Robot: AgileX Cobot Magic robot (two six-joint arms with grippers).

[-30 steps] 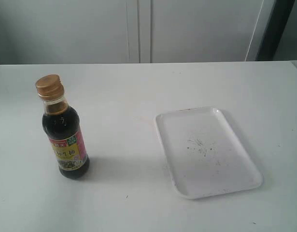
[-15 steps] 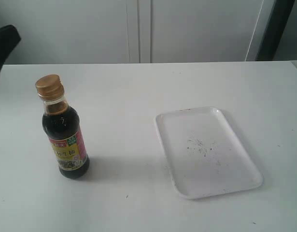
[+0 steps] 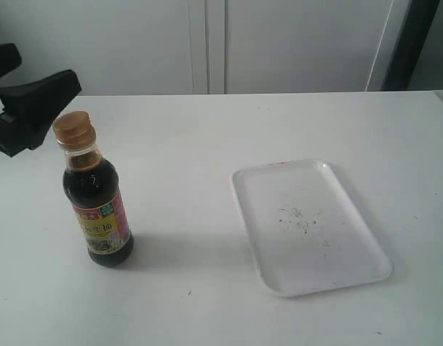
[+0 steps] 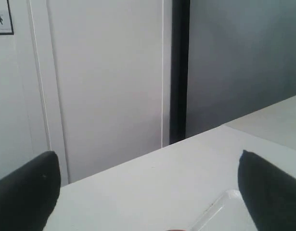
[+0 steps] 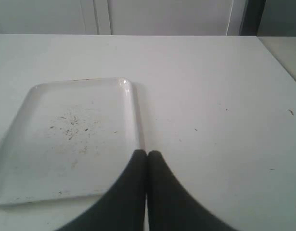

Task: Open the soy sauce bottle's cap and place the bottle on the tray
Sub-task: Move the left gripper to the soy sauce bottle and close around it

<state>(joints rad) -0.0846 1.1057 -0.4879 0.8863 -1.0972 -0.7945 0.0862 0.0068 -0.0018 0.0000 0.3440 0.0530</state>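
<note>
The black left gripper (image 3: 35, 92) has come in from the left side. A moment ago only a bit of it showed at the edge, and before that it was not there at all. Now it is up beside the top of the bottle, just behind it as the outside camera sees it. Nothing else has moved.

The small clear glass soy sauce bottle (image 3: 96, 205) with dark brown sauce and a red, yellow and pink label stands upright on the white table (image 3: 207, 122), on the left. Its copper-gold ribbed plastic cap (image 3: 72, 129) is shut. The left gripper is not touching the bottle yet, as far as the pictures show. In the left wrist view its two black fingers (image 4: 25, 192) are spread far apart, with nothing between them.

The flat white plastic tray (image 3: 351, 209) with rounded corners and a low rim lies on the right, well apart from the bottle. It has some small dark specks in its middle and nothing on it.

The right gripper (image 5: 147, 159) hangs over the table by the edge of the tray. Its two black fingers are pressed together and hold nothing. It does not show in the outside view.

So the job has only just begun. The cap is not open yet. The bottle is not on the tray yet. It looks like the left gripper is getting ready to take hold of the bottle.
</note>
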